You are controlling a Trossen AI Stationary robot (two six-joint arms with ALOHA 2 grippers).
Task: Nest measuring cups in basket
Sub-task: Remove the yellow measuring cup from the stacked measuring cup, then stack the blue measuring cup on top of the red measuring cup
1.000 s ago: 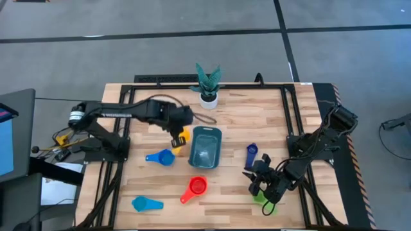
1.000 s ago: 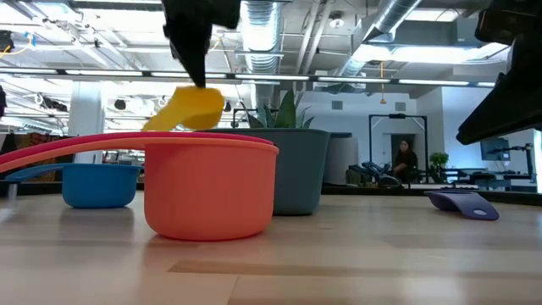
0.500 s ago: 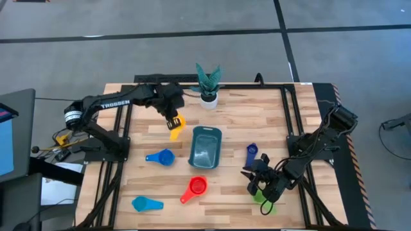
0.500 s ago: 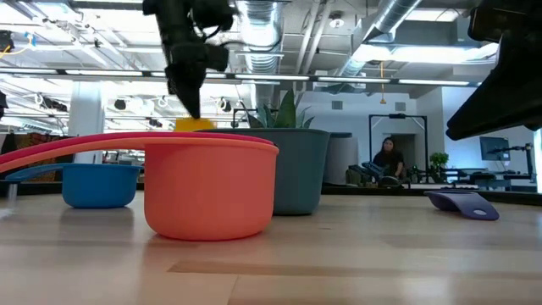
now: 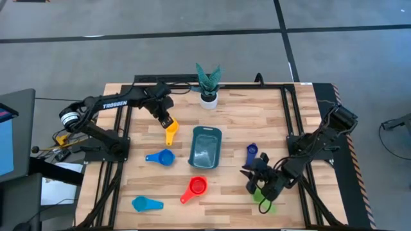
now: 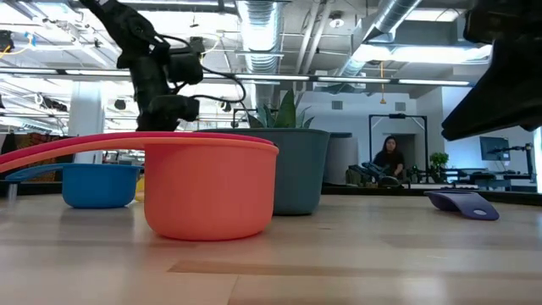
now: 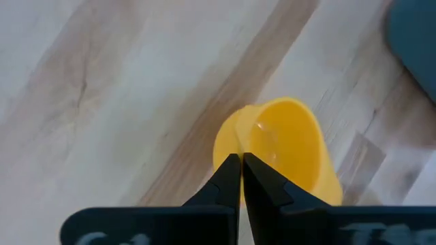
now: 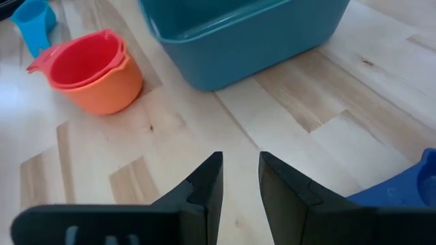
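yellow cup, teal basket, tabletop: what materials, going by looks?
Yellow cup: looks like moulded plastic, smooth, with soft glare inside the bowl. Basket: probably plastic too, uniform teal, rounded moulded rim. Tabletop: light wood planks, visible grain and seams, satin finish.

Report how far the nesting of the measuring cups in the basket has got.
Done: only the red cup sits nested in the orange cup, out on the table. The basket looks empty.
In hand: the left gripper is shut on the yellow cup, beside the basket.
Left: every cup, including the blue cup, light blue cup and dark blue cup. The right gripper holds nothing.
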